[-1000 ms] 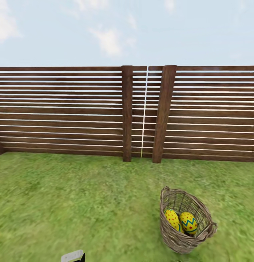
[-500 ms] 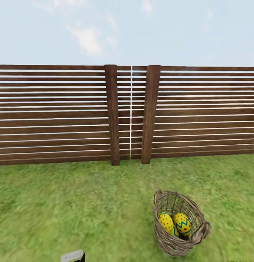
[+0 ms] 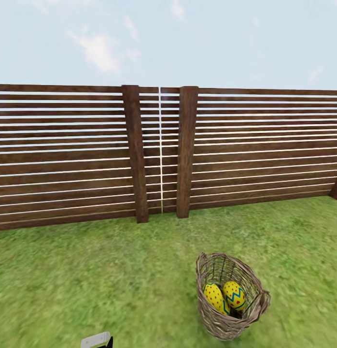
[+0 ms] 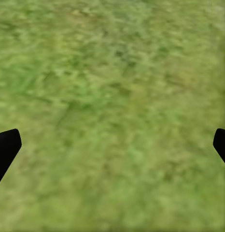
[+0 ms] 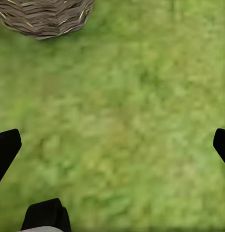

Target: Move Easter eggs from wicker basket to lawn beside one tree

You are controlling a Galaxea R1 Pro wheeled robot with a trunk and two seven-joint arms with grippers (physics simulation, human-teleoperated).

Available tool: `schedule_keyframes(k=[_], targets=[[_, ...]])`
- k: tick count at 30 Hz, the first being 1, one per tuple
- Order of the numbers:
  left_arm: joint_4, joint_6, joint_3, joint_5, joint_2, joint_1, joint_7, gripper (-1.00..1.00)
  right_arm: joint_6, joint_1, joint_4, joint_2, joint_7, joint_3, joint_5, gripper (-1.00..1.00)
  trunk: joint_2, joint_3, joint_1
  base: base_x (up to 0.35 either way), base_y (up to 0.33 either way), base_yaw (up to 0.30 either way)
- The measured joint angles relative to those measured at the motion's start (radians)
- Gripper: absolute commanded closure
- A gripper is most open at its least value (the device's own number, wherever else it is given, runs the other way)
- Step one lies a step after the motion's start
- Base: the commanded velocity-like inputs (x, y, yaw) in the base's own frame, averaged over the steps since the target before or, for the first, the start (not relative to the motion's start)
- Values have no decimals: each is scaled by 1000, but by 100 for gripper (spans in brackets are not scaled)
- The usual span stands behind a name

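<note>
**Basket sitting on lawn before the fence**

The basket (image 3: 230, 302) is resting on the lawn (image 3: 91, 270), in front of the fence (image 3: 159, 150), holding two visible eggs (image 3: 224, 296). Both sets of jaws are hanging wide open over grass, empty; the right one is near the basket.

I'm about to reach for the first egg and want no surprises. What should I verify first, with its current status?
1. Wicker basket in the head view, on the lawn: ok.
2. Eggs in the basket: two Easter eggs visible; a third: cannot tell.
3. Left hand open and holding nothing, over bare grass: ok.
4. Right hand open and holding nothing: ok.
5. Right hand lined up with the basket: not ok; its wrist view catches just the woven wall at the frame's edge.
6. Pale-trunked tree picked for the drop: cannot tell; behind the basket stands a slatted wooden fence.
</note>
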Motion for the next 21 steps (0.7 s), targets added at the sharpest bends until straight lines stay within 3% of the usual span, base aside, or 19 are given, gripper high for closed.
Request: schedule_keyframes(k=[10, 21], targets=[[0, 0, 0, 0, 0, 0, 0, -100, 0, 0, -2, 0, 0, 0, 0, -100, 0, 0, 0, 0, 0, -39], [0, 0, 0, 0, 0, 0, 0, -100, 0, 0, -2, 0, 0, -1, 0, -100, 0, 6, 0, 29, 147, -237]])
